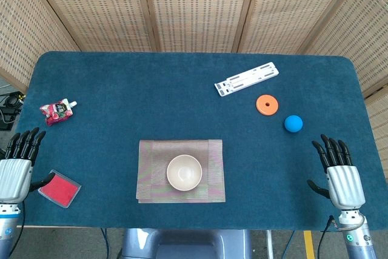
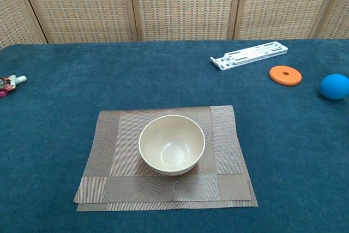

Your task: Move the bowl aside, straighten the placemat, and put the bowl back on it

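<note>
Bowl (image 1: 184, 172): cream/off-white, round, plain, upright, empty, smooth inside. Sits on the placemat (image 1: 154, 186), approx at its centre, a bit toward the far edge in chest view.

Placemat: rectangular, woven, grey-brown w/ fine stripes; lighter band down the right short side, darker bands down the left one and along the near side. Lies flat on the blue bench near the front edge, roughly mid-width. Near long edge shows a doubled line in chest view, as if two layers or a fold are slightly offset; can't tell which. Edges look approx square to the bench front, w/ slight skew.
</note>
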You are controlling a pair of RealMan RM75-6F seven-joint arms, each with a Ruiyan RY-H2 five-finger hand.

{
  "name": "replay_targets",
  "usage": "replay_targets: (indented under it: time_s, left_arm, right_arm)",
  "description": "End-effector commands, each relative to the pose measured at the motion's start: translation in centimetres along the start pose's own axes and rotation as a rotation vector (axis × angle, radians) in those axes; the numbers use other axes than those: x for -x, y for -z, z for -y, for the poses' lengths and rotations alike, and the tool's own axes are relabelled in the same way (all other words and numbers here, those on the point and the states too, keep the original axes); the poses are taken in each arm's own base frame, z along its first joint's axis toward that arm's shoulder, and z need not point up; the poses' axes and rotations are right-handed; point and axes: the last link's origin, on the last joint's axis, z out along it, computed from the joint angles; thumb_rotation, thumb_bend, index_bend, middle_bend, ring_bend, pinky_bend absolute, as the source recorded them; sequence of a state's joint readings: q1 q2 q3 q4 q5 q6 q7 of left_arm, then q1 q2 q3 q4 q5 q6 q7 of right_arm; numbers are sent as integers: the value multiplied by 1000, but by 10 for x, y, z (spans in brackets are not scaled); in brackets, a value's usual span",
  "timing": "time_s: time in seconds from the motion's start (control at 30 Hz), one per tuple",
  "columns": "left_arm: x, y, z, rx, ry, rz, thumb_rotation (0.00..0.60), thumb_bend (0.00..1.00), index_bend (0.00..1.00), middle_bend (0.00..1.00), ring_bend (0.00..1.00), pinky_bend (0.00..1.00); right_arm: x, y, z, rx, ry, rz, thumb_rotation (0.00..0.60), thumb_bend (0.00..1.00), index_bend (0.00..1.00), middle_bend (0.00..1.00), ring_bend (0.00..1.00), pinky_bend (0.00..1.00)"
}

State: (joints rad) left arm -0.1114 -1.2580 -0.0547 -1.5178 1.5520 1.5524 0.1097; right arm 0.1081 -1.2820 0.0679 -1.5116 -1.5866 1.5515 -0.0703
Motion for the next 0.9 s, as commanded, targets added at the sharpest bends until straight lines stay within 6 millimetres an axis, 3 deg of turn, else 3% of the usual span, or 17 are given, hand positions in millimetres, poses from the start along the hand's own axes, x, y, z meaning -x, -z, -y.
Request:
replay_targets:
  time_s: [0.03, 0.9]
  left_arm:
    - [0, 0, 0, 0, -1, 0, 600, 95, 0, 0, 0, 0]
    - [6, 1, -11, 52, -16, 28, 600, 96, 0, 0, 0, 0]
  right_arm:
    - [0, 0, 0, 1, -1, -1, 600, 139, 127, 0, 0, 0]
    - [-5, 0, -2, 10, -15, -9, 600, 139, 127, 0, 0, 0]
